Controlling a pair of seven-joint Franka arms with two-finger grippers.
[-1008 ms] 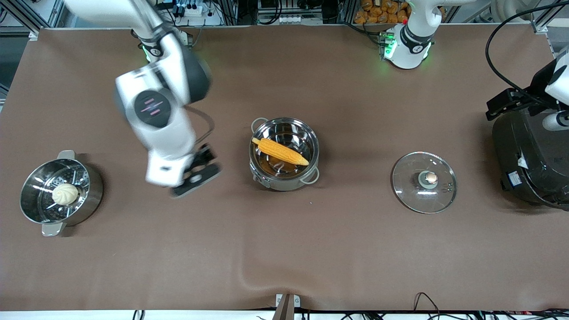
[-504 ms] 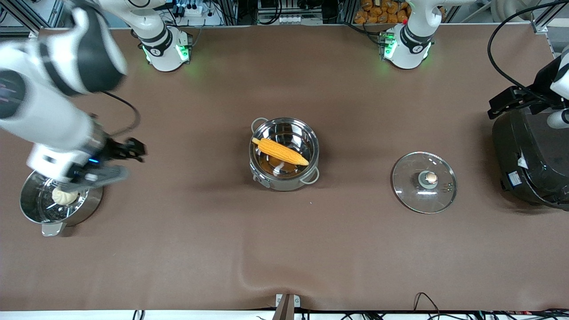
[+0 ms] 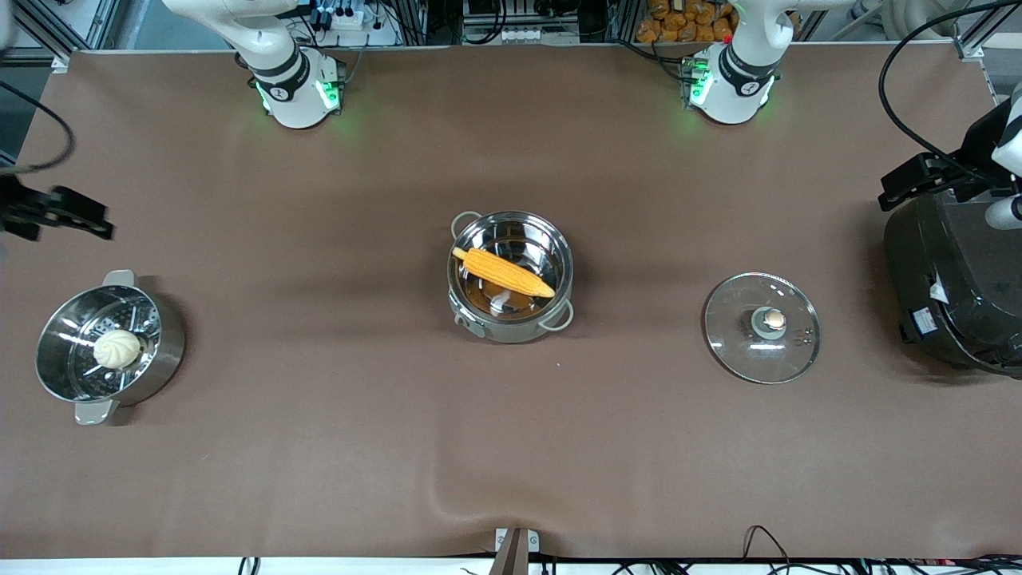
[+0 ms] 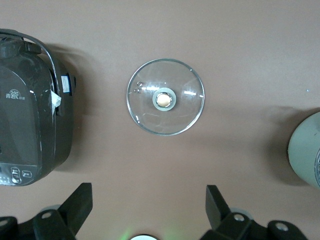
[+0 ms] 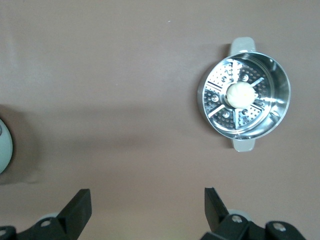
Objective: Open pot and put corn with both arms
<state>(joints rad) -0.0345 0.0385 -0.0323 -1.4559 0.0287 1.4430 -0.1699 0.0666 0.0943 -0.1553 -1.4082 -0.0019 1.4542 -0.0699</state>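
Observation:
The steel pot stands open at the table's middle. The yellow-orange corn lies slanted inside it. The glass lid with its coppery knob lies flat on the table toward the left arm's end, and also shows in the left wrist view. My right gripper is open and empty, up at the right arm's end of the table, its jaws wide in the right wrist view. My left gripper is open and empty, high over the table near the lid; in the front view it is over the black cooker.
A steel steamer basket holding a white bun stands at the right arm's end, also in the right wrist view. A large black electric cooker stands at the left arm's end, also in the left wrist view.
My right arm has swung away from beside the pot, past the steamer basket, to the table's edge at its own end. The corn, pot and lid have not moved.

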